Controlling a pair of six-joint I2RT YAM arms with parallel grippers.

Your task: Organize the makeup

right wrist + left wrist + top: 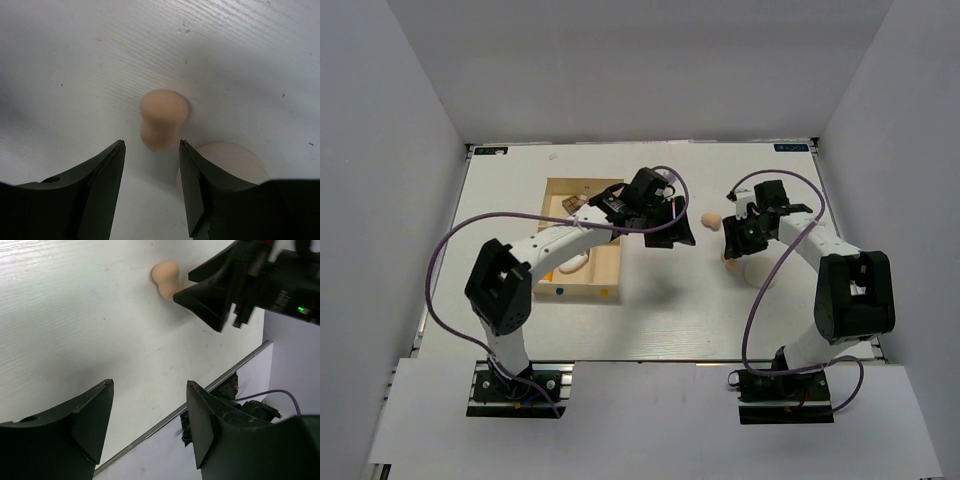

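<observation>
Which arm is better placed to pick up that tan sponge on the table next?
The right. The right gripper is open directly above the tan sponge, with a jaw on either side. The left gripper is open too, but over bare table, well short of the sponge.

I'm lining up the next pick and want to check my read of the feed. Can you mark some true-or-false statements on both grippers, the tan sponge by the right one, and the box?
1. The left gripper is open and empty. True.
2. The right gripper is shut on the tan sponge. False: its jaws stand open, and the sponge lies ungripped on the table at their tips.
3. That sponge lies inside the wooden box. False: it is on the bare white table, and the box sits over on the left arm's side.
4. A round cream puff lies beside that sponge. True.
</observation>
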